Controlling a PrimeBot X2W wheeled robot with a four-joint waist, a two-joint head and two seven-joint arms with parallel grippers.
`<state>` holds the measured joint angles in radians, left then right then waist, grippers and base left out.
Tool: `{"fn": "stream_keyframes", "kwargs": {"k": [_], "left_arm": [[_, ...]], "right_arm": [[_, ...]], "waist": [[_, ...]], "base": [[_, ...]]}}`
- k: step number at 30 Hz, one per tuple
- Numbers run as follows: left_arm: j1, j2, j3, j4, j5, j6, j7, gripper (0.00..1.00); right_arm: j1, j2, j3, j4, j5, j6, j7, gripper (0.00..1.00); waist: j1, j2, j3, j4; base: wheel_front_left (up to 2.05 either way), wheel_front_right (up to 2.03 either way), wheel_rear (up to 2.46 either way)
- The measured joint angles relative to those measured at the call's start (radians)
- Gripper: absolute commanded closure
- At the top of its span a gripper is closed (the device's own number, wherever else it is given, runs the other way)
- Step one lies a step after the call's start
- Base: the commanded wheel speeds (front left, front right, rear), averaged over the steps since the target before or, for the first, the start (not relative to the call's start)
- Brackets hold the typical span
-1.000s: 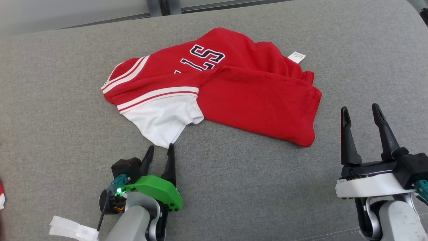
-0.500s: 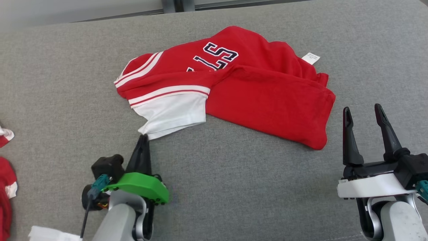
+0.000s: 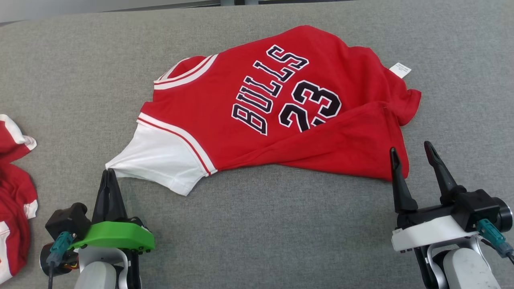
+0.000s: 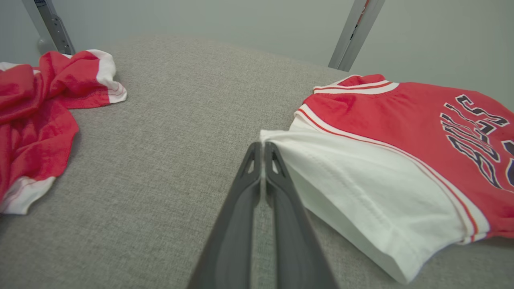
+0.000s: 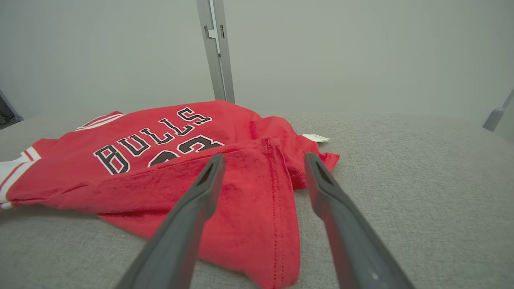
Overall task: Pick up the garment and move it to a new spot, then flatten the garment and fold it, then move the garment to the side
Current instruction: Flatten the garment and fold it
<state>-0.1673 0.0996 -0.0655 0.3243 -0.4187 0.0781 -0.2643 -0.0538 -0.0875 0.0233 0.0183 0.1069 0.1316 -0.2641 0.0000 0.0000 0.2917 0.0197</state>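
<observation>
Left wrist view: left hand (image 4: 263,145) apparently pinching sleeve corner of garment (image 4: 381,116).

A crumpled red-and-white cloth (image 3: 14,188) lies in a heap at the left edge of a grey, fabric-covered bench (image 3: 281,233), its white-trimmed ends showing among the folds. Behind the bench, a pale metal post (image 5: 217,52) stands upright against a plain light-grey wall (image 5: 361,52).
</observation>
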Motion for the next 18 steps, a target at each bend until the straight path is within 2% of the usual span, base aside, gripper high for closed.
{"fn": "stream_keyframes", "kwargs": {"k": [7, 12, 15, 18], "left_arm": [[-0.005, -0.019, 0.026, 0.005, 0.026, -0.018, 0.000, 1.00], [-0.008, -0.028, 0.037, 0.030, 0.041, -0.032, 0.000, 1.00], [-0.008, -0.033, 0.040, 0.042, 0.046, -0.040, 0.000, 1.00], [-0.008, -0.039, 0.044, 0.052, 0.052, -0.044, 0.000, 1.00]], "right_arm": [[-0.070, -0.049, 0.038, 0.072, 0.030, 0.000, 0.000, 0.00], [-0.180, -0.150, 0.131, 0.248, 0.067, 0.000, 0.000, 0.00], [-0.242, -0.183, 0.194, 0.364, 0.114, 0.000, 0.000, 0.00], [-0.305, -0.198, 0.242, 0.429, 0.183, 0.000, 0.027, 0.00]], "waist": [[0.0000, 0.0000, 0.021, 0.011], [0.0000, 0.0000, 0.023, 0.013], [0.0000, 0.0000, 0.016, 0.016], [0.0000, 0.0000, 0.007, 0.018]], "base": [[0.00, 0.00, 0.00], [0.00, 0.00, 0.00], [0.00, 0.00, 0.00], [0.00, 0.00, 0.00]]}}
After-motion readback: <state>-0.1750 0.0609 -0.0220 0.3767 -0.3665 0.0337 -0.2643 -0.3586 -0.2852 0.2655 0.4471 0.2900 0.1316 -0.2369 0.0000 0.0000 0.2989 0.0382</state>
